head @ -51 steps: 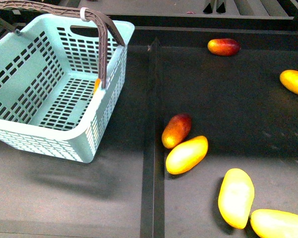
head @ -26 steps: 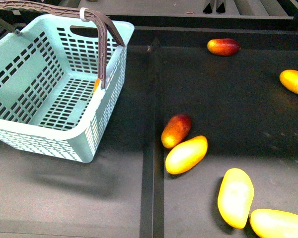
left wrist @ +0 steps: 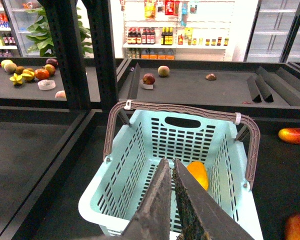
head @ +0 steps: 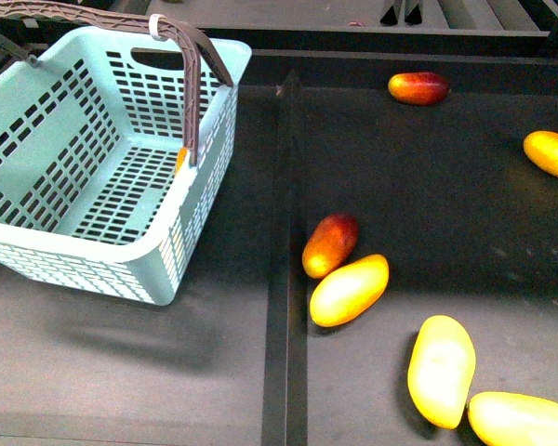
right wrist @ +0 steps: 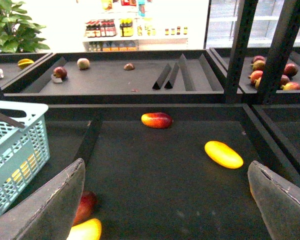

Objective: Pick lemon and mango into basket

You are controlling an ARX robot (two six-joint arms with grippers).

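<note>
The aqua basket (head: 37, 149) with its brown handle (head: 193, 93) stands at the left in the front view. The lemon (left wrist: 198, 174) lies inside it by the far wall; the front view shows only a sliver of the lemon (head: 180, 160). My left gripper (left wrist: 170, 161) is shut and empty above the basket (left wrist: 135, 160). A red-blushed mango (head: 331, 243) and a yellow mango (head: 350, 289) lie together in the tray beside the basket. My right gripper (right wrist: 166, 167) is open and empty above that tray, with those two mangoes (right wrist: 85, 206) near one finger. Neither arm shows in the front view.
More mangoes lie around the tray: two yellow ones at the front right (head: 442, 370) (head: 521, 420), one yellow at the right edge (head: 552, 153), one red at the back (head: 418, 87). A raised divider (head: 284, 232) separates basket and tray. Black shelf posts (left wrist: 65, 50) stand beside the basket.
</note>
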